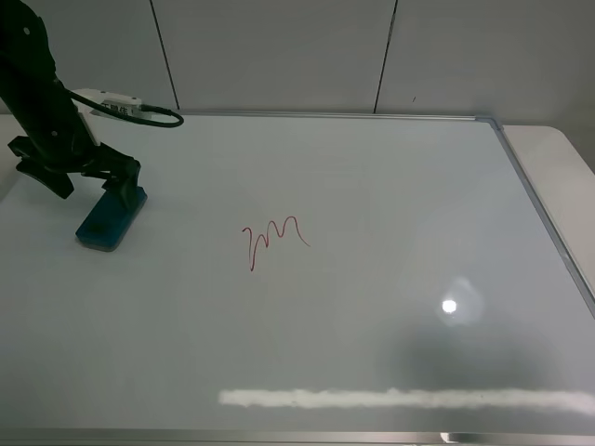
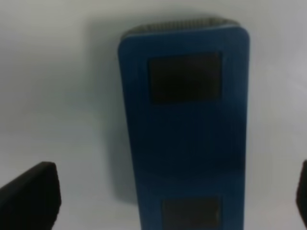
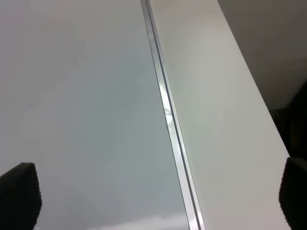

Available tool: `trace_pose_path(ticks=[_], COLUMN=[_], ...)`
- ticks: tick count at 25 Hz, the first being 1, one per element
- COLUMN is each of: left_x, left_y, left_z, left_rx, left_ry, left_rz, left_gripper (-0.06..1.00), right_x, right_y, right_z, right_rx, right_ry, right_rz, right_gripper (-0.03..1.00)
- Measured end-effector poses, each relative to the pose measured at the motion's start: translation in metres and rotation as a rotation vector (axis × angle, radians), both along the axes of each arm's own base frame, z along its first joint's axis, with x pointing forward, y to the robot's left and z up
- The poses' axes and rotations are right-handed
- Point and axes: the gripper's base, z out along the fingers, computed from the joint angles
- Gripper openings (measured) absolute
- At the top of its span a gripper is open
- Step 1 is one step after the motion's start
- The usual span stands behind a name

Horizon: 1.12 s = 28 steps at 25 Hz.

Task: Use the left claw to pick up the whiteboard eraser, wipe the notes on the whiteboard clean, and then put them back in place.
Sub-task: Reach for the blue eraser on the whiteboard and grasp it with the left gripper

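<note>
Currently the whiteboard eraser (image 1: 112, 218) lies flat on the whiteboard (image 1: 372, 186), near the board's left edge in the high view, with its long side running toward the far edge. Two dark patches are seen on its blue top in the left wrist view (image 2: 184, 139), and a greyish base shows at one end.

The left claw (image 1: 107, 184) is positioned directly over the far end of the eraser. Its jaws are spread wide. One fingertip (image 2: 31, 196) is seen well clear of the eraser's side, and only a sliver of the other is visible at the opposite frame edge. White board is visible between the eraser and the nearer finger, so nothing is gripped. A white tag (image 1: 107, 100) and a black cable (image 1: 158, 113) are carried on the arm above.

The notes (image 1: 274, 240), a thin red squiggle, are found near the middle of the board, well apart from the eraser and to its right. They are unwiped.

A bright light spot (image 1: 450, 306) is reflected to the right of the notes.

The right gripper (image 3: 153, 196) is seen only in its own wrist view. Its jaws are wide apart, one fingertip (image 3: 19, 194) at each lower corner, and nothing is held. The board's silver frame (image 3: 168, 120) and a white table (image 3: 216, 96) lie below it.
</note>
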Motion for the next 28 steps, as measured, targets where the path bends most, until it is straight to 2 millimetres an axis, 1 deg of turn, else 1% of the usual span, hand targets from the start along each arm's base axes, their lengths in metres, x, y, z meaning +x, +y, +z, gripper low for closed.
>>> trace_pose_path(ticks=[5, 9, 11, 16, 23, 26, 28], left_x=[0.001, 0.001, 0.002, 0.003, 0.005, 0.007, 0.007], left_y=[0.000, 0.000, 0.000, -0.001, -0.001, 0.000, 0.000], left_z=[-0.009, -0.009, -0.012, -0.025, -0.026, -0.026, -0.026], left_rx=[0.004, 0.004, 0.003, 0.001, -0.003, -0.004, -0.005], left_ry=[0.024, 0.020, 0.023, 0.057, 0.041, 0.021, 0.014], left_rz=[-0.002, -0.003, -0.002, 0.003, 0.035, 0.059, 0.078], left_gripper=[0.99, 0.99, 0.99, 0.99, 0.99, 0.90, 0.82], right_x=[0.000, 0.000, 0.000, 0.000, 0.000, 0.000, 0.000], right_y=[0.000, 0.000, 0.000, 0.000, 0.000, 0.000, 0.000], right_z=[0.000, 0.000, 0.000, 0.000, 0.000, 0.000, 0.000], right_rx=[0.000, 0.000, 0.000, 0.000, 0.000, 0.000, 0.000], right_ry=[0.000, 0.000, 0.000, 0.000, 0.000, 0.000, 0.000], right_rz=[0.000, 0.000, 0.000, 0.000, 0.000, 0.000, 0.000], right_gripper=[0.99, 0.99, 0.99, 0.99, 0.99, 0.99, 0.99])
